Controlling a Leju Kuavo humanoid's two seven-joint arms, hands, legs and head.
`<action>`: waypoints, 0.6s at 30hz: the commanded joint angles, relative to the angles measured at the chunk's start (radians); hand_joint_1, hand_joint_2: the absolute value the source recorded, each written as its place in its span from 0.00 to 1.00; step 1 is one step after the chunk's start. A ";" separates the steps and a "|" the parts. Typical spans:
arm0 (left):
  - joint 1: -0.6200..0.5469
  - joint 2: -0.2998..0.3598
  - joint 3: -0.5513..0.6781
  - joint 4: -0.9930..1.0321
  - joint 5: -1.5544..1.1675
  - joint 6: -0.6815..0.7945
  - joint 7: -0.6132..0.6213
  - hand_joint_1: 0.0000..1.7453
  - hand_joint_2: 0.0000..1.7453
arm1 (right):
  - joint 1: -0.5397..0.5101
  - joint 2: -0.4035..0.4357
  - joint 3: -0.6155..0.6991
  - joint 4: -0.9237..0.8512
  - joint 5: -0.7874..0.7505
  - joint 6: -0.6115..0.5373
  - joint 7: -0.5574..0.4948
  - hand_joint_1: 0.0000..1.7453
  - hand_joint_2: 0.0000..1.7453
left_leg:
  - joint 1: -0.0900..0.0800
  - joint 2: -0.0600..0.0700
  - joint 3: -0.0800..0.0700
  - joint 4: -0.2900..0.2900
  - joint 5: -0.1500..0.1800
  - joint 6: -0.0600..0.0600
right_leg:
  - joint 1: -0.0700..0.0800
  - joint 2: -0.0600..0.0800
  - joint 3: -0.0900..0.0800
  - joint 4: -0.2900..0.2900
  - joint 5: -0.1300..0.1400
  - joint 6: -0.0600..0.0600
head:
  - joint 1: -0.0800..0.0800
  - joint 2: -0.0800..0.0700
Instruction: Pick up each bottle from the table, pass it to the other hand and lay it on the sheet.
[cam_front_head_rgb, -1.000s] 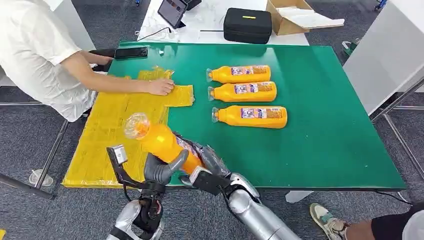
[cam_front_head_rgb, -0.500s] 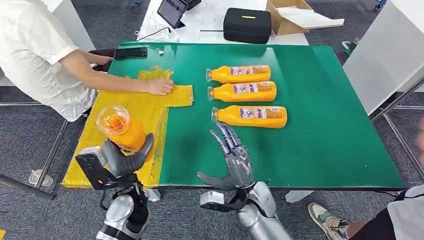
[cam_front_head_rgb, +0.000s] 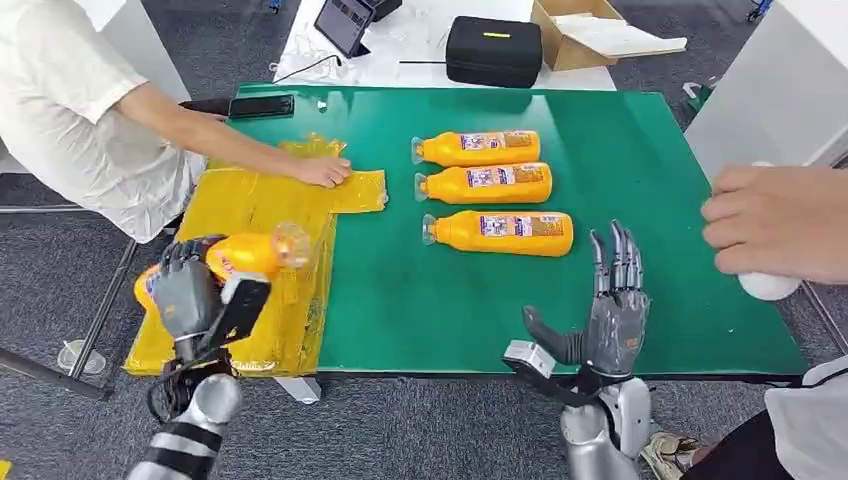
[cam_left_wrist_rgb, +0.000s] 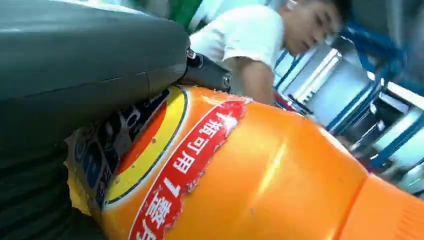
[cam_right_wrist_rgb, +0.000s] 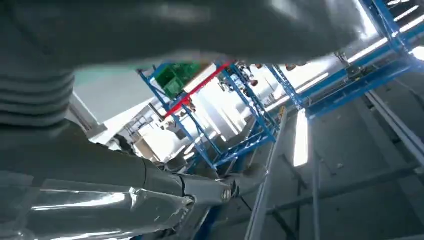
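My left hand (cam_front_head_rgb: 186, 292) grips an orange bottle (cam_front_head_rgb: 243, 254) over the front left part of the yellow sheet (cam_front_head_rgb: 255, 205), lying roughly level with its clear cap toward the table's middle. Up close in the left wrist view, the bottle (cam_left_wrist_rgb: 260, 170) shows its red and yellow label. Three more orange bottles lie in a row on the green table (cam_front_head_rgb: 640, 160): the far one (cam_front_head_rgb: 478, 148), the middle one (cam_front_head_rgb: 486, 183) and the near one (cam_front_head_rgb: 500, 231). Near the front edge, right of centre, my right hand (cam_front_head_rgb: 608, 315) stands upright and open, holding nothing.
A person at the left presses a hand (cam_front_head_rgb: 322, 172) on the sheet's far part. Another person's hand (cam_front_head_rgb: 775, 222) reaches in from the right with a white object. A phone (cam_front_head_rgb: 262, 105) lies at the table's far left corner. A black case (cam_front_head_rgb: 494, 48) and cardboard box (cam_front_head_rgb: 600, 35) sit behind.
My left hand took the bottle from the right hand, carried it left and tipped it level over the sheet. My right hand let go and swung right. A person's hand entered at the right.
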 joint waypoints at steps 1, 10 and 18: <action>-0.243 0.081 -0.020 0.503 -0.061 -0.141 0.018 1.00 1.00 | 0.025 0.018 -0.012 0.031 -0.062 0.002 -0.003 0.00 0.00 | 0.001 -0.001 0.003 -0.001 0.000 0.000 | 0.001 -0.002 0.004 -0.001 0.000 -0.002 | 0.000 0.000; -0.267 0.098 -0.047 0.586 -0.060 -0.430 0.002 0.03 1.00 | 0.010 -0.028 0.076 0.077 -0.171 0.002 -0.003 0.00 0.00 | 0.001 0.002 0.006 0.000 -0.002 0.000 | 0.001 0.001 0.006 -0.001 -0.001 -0.002 | 0.000 0.000; -0.267 0.098 -0.047 0.586 -0.060 -0.430 0.002 0.03 1.00 | 0.010 -0.028 0.076 0.077 -0.171 0.002 -0.003 0.00 0.00 | 0.000 0.001 0.005 -0.001 -0.001 0.000 | 0.001 0.000 0.005 -0.001 -0.001 -0.002 | 0.000 0.000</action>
